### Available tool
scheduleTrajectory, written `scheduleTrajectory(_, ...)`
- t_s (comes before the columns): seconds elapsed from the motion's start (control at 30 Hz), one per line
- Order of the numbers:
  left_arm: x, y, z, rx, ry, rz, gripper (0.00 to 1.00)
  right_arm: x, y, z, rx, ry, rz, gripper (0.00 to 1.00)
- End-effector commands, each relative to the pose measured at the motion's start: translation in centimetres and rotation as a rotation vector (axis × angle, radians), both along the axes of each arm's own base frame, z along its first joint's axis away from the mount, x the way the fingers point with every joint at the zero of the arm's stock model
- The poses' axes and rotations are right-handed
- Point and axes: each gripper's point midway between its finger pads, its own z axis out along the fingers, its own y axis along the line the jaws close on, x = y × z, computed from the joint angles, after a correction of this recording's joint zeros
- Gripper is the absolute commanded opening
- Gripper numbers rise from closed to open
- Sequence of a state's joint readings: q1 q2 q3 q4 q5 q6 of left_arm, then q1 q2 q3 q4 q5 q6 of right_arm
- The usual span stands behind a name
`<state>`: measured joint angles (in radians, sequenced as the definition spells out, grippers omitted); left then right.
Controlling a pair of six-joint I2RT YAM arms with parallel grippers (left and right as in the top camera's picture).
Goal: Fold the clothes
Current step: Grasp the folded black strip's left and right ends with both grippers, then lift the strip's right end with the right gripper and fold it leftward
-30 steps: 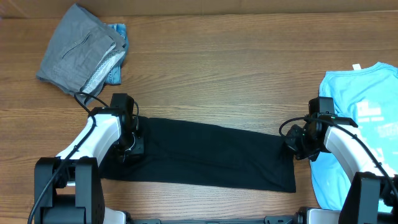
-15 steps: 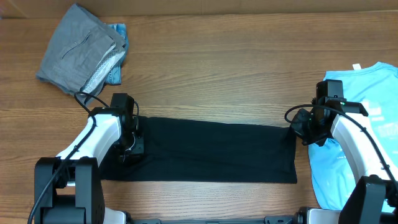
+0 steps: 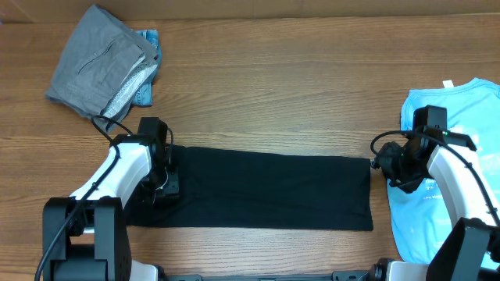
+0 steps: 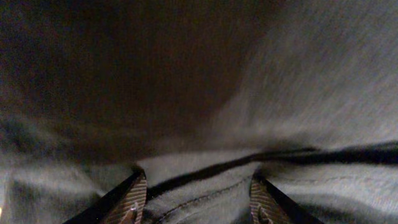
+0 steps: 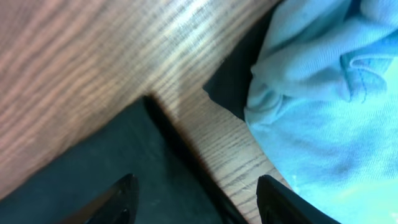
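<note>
The place looked like a robotics lab bench set up for handling cloth. A wood-grain counter (image 3: 273, 101) carried a black garment (image 3: 266, 191) spread flat. Two white robot arms stood at that garment's two short ends: the left arm (image 3: 125, 168) and the right arm (image 3: 449, 176), each trailing loose black cables (image 3: 109, 125). More laundry waited around it: a grey heap of clothes (image 3: 98, 66) beyond its left end, and a light blue T-shirt (image 3: 461, 125) just off its right end.
</note>
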<state>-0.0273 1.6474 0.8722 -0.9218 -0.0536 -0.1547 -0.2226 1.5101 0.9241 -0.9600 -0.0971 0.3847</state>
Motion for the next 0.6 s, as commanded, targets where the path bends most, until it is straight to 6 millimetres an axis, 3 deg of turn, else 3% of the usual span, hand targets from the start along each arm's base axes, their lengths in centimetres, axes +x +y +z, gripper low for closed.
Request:
scheduleTrajectory(0.0, 1.0, 0.3, 1.6, 0.006, -0.014, 0.01, 0.57, -1.9, 0.9, -1.7, 0.047, 0.037, 0.032, 0.66)
scheduleTrajectory(0.17, 3.3, 0.1, 5.3, -0.007, -0.046, -0.011, 0.64, -3.3, 2.4, -3.4, 0.138, 0.035, 0.068, 0.68)
scheduleTrajectory(0.23, 4.3, -0.1, 7.3, -0.013, -0.065, -0.011, 0.65, -3.6, 3.8, -3.9, 0.21, 0.015, 0.103, 0.68)
scheduleTrajectory(0.4, 7.1, -0.7, 12.4, -0.046, -0.155, -0.018, 0.66, -4.4, 5.0, -5.3, 0.269, -0.015, 0.12, 0.68)
scheduleTrajectory(0.47, 7.9, -0.7, 14.2, -0.049, -0.195, -0.024, 0.66, -4.4, 5.8, -5.4, 0.31, -0.04, 0.136, 0.59)
scheduleTrajectory(0.57, 8.9, -0.7, 16.9, -0.05, -0.252, -0.035, 0.66, -4.4, 5.9, -5.6, 0.315, -0.046, 0.137, 0.22)
